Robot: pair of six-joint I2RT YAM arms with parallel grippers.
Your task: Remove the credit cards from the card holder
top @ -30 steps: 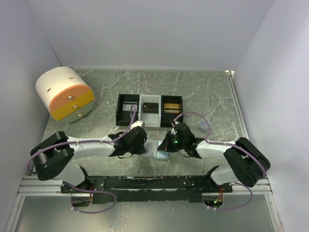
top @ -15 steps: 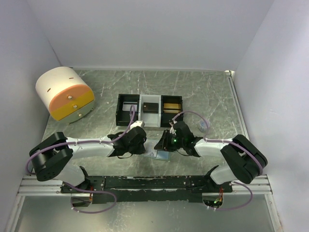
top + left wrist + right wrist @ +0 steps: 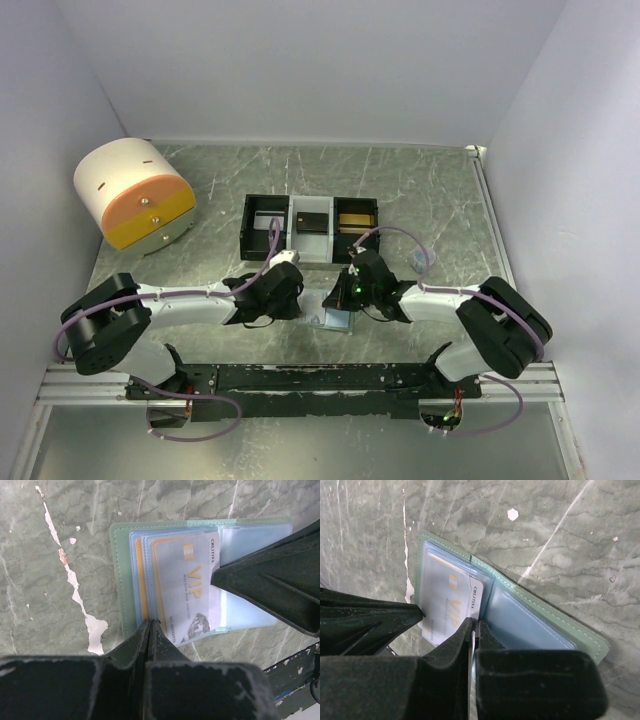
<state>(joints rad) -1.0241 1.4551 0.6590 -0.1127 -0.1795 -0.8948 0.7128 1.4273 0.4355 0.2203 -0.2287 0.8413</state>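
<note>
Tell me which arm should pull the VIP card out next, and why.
Right. The right gripper looks shut on the edge of the VIP card, which sits skewed and partly drawn out; the left gripper, shut, seems to brace the card holder at its edge.

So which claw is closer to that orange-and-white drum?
Left. The left gripper is on the card holder's side facing the drum; the right gripper is beyond the holder, farther away.

Enclosure: three plain white walls (image 3: 300,70), evenly lit. Surface: grey-green marbled tabletop (image 3: 440,190) (white scratches and chipped patches throughout). Near edge: silver aluminium rail (image 3: 80,385), black perforated mounting plate (image 3: 320,378) upon it.
</note>
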